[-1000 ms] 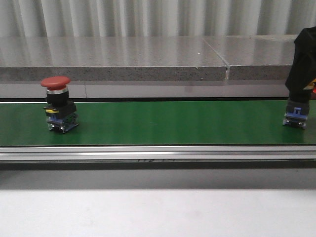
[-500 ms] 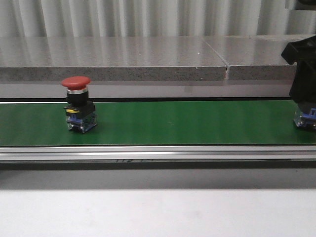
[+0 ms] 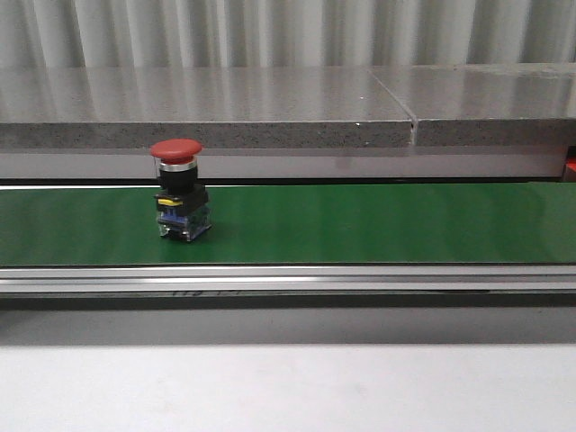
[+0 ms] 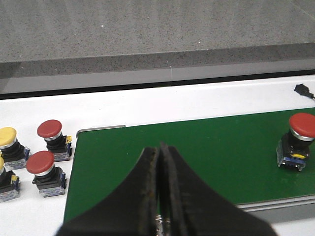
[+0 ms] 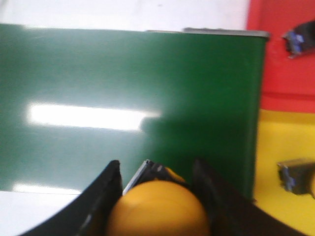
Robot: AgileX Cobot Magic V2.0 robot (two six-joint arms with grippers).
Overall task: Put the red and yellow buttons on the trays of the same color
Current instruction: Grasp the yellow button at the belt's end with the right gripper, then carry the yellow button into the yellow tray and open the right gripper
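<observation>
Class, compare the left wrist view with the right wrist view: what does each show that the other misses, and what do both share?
Only the left wrist view shows the shut left hand, a red button on the belt, and spare red and yellow buttons beside it. Only the right wrist view shows the right hand gripping a yellow button, plus the red tray and yellow tray. Both show the green belt.

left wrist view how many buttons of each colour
red buttons: 3, two on the white table, one on the green belt
yellow buttons: 2, both on the table, one cut off by the picture edge
total: 5
</observation>
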